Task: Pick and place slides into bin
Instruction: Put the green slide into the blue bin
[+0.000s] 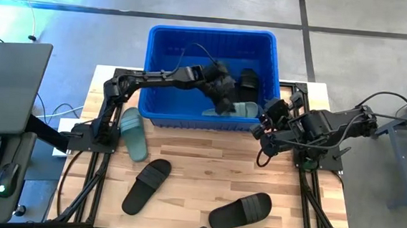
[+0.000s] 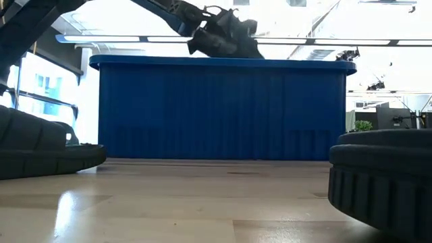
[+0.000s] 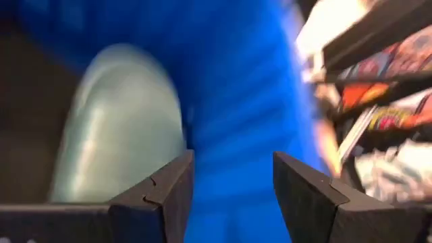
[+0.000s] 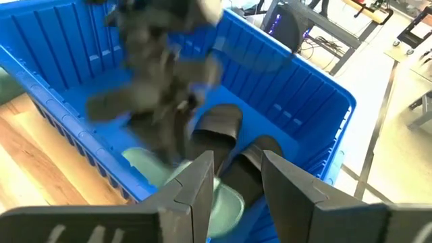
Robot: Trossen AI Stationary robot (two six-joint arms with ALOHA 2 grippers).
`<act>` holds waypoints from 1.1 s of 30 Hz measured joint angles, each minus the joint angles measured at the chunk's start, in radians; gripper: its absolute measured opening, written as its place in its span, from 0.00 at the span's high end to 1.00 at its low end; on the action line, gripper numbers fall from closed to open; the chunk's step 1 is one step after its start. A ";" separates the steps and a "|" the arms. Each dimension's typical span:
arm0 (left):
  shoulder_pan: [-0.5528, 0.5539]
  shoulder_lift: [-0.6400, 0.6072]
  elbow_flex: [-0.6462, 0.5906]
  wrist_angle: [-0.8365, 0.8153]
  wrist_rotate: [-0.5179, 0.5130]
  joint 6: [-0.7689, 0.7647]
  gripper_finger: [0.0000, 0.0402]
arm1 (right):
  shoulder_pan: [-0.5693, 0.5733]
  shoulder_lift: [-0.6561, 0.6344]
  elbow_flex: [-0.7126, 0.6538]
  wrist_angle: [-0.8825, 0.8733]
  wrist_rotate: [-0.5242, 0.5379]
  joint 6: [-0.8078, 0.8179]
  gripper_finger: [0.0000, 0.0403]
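**Operator:** Count of slides outside the bin [image 1: 212,39], left to right?

**Technician:** Three. First, sage slide [image 1: 134,133] on the surface [image 1: 207,157], well to the left of the left hand [image 1: 223,94] and outside the bin wall. Next, black slide [image 1: 147,185], nearer the front edge and farther from that hand. Last, second black slide [image 1: 240,211], in front of the right hand [image 1: 261,129] and well apart from it.

**Operator:** Count inside?

**Technician:** Three, going by the right wrist view. Second sage slide [image 1: 240,109] directly beneath the left hand, against the front wall. Black pair [image 4: 223,128] just beyond it, toward the right wall.

**Operator:** State of each hand?

**Technician:** Left hand: poised over the bin interior, spread apart, gripping nothing. Right hand: parked just outside the front right corner of the bin, likewise spread apart and empty.

**Operator:** Progress?

**Technician:** Judged at roughly half: three of six placed, three left on the surface.

**Operator:** Remaining work?

**Technician:** Probably: lift the left hand clear of the rim, then collect the sage slide, as the nearest one on that side. Afterward, take the two black ones in turn, possibly assigning the rightmost to the right hand.
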State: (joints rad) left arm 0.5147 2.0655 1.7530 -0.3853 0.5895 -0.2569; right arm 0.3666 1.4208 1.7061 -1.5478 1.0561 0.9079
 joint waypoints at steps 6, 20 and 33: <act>0.032 -0.023 0.000 -0.079 0.032 0.024 0.54 | 0.000 0.000 0.000 0.000 -0.002 0.007 0.72; -0.045 -0.315 0.001 0.009 0.130 0.076 0.54 | 0.000 0.000 0.000 0.004 -0.071 -0.097 0.72; -0.440 -0.579 0.001 -0.559 -0.475 0.224 0.54 | 0.000 0.000 0.000 0.003 -0.061 -0.104 0.72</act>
State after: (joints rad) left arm 0.0746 1.4863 1.7542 -0.9443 0.1141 -0.0329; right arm 0.3664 1.4208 1.7061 -1.5444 0.9953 0.8036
